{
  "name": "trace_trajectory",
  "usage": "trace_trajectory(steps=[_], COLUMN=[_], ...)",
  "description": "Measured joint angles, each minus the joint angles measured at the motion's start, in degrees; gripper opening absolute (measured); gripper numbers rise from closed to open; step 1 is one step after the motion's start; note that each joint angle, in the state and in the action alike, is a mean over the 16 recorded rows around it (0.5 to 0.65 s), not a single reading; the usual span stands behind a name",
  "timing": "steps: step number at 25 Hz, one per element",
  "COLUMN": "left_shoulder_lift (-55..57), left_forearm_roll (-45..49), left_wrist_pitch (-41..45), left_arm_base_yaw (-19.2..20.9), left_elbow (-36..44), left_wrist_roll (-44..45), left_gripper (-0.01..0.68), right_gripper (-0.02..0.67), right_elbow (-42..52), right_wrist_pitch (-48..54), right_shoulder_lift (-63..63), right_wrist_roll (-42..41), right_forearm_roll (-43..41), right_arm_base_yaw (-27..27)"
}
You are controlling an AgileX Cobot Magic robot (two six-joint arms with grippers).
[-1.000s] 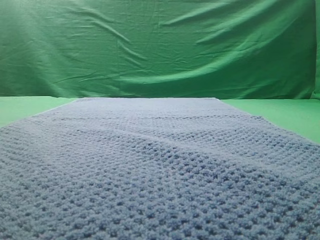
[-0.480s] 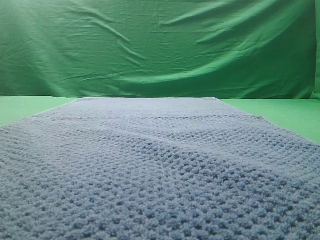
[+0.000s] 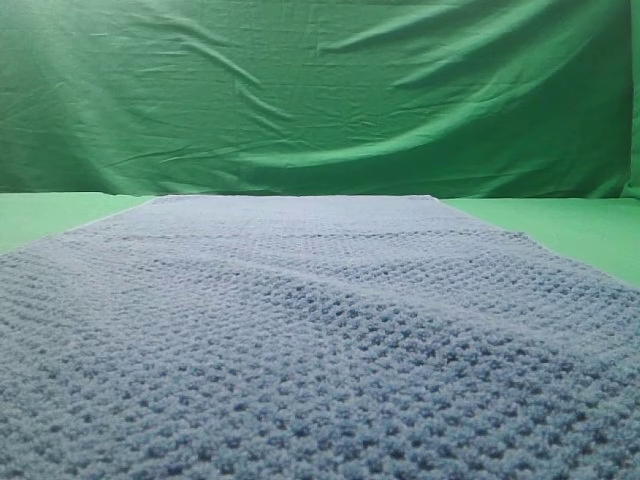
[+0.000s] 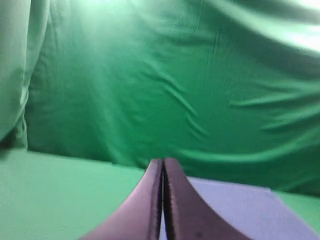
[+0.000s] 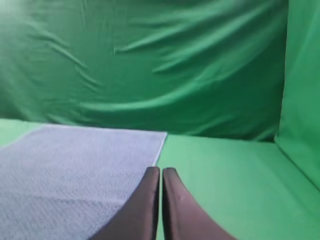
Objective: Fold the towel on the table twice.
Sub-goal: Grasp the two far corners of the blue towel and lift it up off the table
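**Grippers both closed and empty, towel flat, no fold made**

Exterior high view: no gripper in sight. Towel point(image 3: 320, 340) lies spread flat on the table point(image 3: 570, 225), filling most of the frame, far edge straight near the backdrop point(image 3: 320, 90). Laid out single-layer, probably so the corners are reachable; task looks unstarted

Left wrist view: left gripper point(image 4: 163, 162) has its jaws pressed together, holding nothing, raised above the table point(image 4: 55, 185); a towel point(image 4: 240, 200) corner sits just right of the tips, likely the pick-up target

Right wrist view: right gripper point(image 5: 161, 171) likewise closed, empty, poised just right of the towel point(image 5: 75, 165) edge over bare table point(image 5: 225, 175). Both must open before grasping
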Motion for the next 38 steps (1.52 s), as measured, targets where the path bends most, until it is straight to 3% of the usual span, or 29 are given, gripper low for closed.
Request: trace_trajectory(steps=[6, 19, 30, 38], left_shoulder_lift=[0.6, 16.1, 31.4, 44.8], left_forearm_roll=[1.3, 2.3, -3.0, -9.1], left_wrist_pitch=[-1.7, 29.3, 40.1, 49.4], left_arm_base_yaw=[0.0, 0.0, 0.0, -0.2], left_elbow=[-4.0, -24.1, -32.4, -42.1], left_wrist_roll=[-1.5, -4.2, -0.3, 7.6], left_gripper=[0.000, 0.000, 0.000, 0.000], right_gripper=[0.000, 0.000, 0.000, 0.000], right_elbow=[-2.5, -19.6, -28.2, -40.8], right_wrist_pitch=[-4.5, 19.6, 28.5, 37.5], right_shoulder_lift=[0.4, 14.6, 30.7, 45.2], right_wrist_roll=[1.0, 2.9, 1.6, 0.5], right_forearm_roll=[0.4, 1.1, 2.8, 2.8], right_arm_base_yaw=[0.0, 0.0, 0.0, 1.3])
